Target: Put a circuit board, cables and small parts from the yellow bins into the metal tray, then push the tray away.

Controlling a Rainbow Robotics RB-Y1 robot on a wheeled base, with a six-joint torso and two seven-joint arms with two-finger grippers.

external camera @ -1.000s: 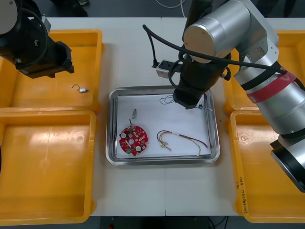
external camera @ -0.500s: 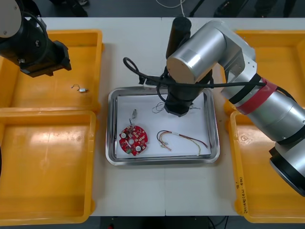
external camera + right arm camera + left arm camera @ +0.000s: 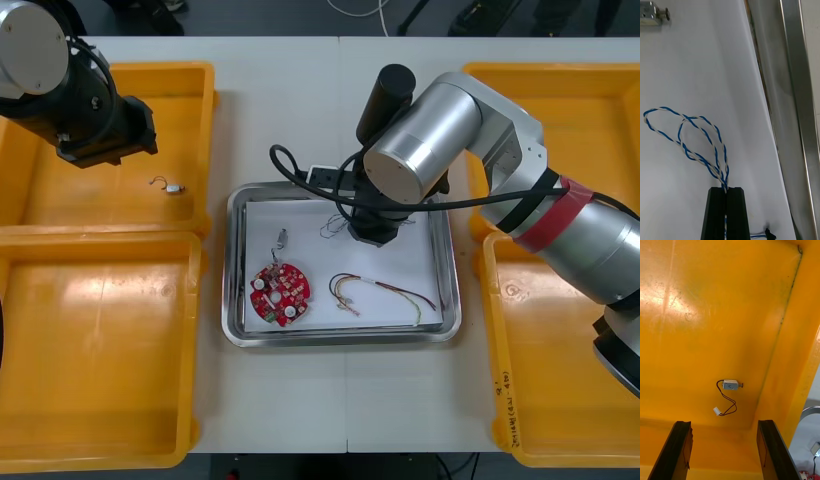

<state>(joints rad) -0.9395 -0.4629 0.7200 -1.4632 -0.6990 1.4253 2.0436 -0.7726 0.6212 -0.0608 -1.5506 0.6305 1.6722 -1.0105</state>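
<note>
Your right tool [image 3: 726,193] is sitting over the upper middle of the metal tray [image 3: 235,300], at the centre of the front frame. Its fingers are pinching the twisted blue and white cable [image 3: 700,146] tight between them. The cable's loops are spreading over the tray's white inside, near its shiny wall.

In the tray's lower left, the round red circuit board [image 3: 281,295] is lying flat, with a small metal part [image 3: 282,238] resting just above it. The red and yellow cable [image 3: 385,290] is stretching across the lower right.

Your left tool [image 3: 724,423] is hovering over the yellow bin [image 3: 190,90] in the frame's upper left, fingers spread wide and gripping nothing. On the bin floor beyond them, a second small metal part [image 3: 730,384] is trailing black wires.

The tray is resting on the worktop [image 3: 290,110] between the bins.
</note>
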